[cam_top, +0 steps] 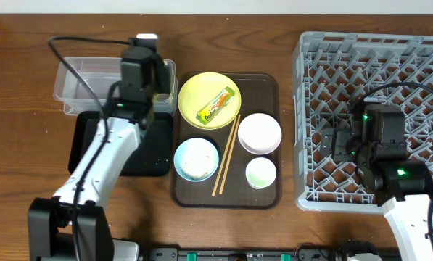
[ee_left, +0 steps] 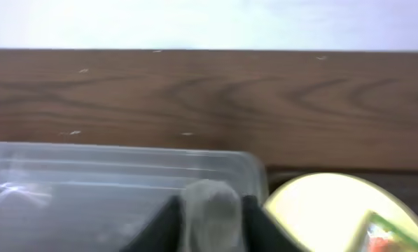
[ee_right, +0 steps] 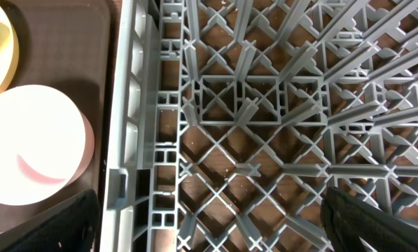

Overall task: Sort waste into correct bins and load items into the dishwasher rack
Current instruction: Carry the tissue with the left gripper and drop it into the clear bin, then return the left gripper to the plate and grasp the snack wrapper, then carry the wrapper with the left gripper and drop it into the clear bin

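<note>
My left gripper (cam_top: 149,78) hangs over the right end of the clear tub (cam_top: 85,80) and is opening around a crumpled white tissue (ee_left: 210,206). The tub also shows in the left wrist view (ee_left: 89,175). The yellow plate (cam_top: 209,100) holds the green-and-yellow wrapper (cam_top: 216,106). The pinkish-white bowl (cam_top: 260,133), light blue bowl (cam_top: 196,158), small pale cup (cam_top: 260,172) and chopsticks (cam_top: 226,156) lie on the brown tray. My right gripper (ee_right: 212,227) is open and empty over the left wall of the grey rack (ee_right: 145,105).
The dark brown serving tray (cam_top: 270,87) sits between the bins and the rack (cam_top: 419,65). The black tray (cam_top: 154,156) lies under my left arm, in front of the clear tub. White grains lie inside the light blue bowl.
</note>
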Controlling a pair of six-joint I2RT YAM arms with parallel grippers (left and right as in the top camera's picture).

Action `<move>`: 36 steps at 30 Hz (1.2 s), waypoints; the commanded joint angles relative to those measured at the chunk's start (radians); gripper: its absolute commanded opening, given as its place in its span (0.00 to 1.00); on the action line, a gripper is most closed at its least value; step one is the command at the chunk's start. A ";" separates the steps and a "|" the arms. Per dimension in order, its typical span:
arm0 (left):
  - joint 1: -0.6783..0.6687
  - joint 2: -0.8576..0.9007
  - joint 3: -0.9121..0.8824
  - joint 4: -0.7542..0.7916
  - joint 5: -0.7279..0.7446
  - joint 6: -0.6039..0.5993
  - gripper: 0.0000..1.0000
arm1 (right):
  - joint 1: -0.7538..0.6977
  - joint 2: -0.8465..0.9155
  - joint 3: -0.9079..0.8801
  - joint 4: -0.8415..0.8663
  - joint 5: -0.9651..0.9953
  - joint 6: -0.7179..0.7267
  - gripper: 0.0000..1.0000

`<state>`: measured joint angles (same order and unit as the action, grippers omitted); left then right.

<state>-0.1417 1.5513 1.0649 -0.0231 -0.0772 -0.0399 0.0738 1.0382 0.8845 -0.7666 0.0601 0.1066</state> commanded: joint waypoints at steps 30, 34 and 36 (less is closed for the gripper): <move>-0.232 0.329 -0.012 -0.042 0.282 0.294 0.80 | -0.014 -0.008 0.023 -0.007 -0.001 0.012 0.99; -0.232 0.368 -0.012 -0.017 0.245 0.294 0.76 | -0.014 -0.008 0.023 -0.012 -0.001 0.012 0.99; -0.232 0.378 -0.012 -0.019 0.245 0.294 0.68 | -0.014 -0.008 0.023 -0.013 -0.001 0.012 0.99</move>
<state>-0.3759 1.9114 1.0645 -0.0444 0.1955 0.2344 0.0738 1.0382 0.8848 -0.7761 0.0601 0.1066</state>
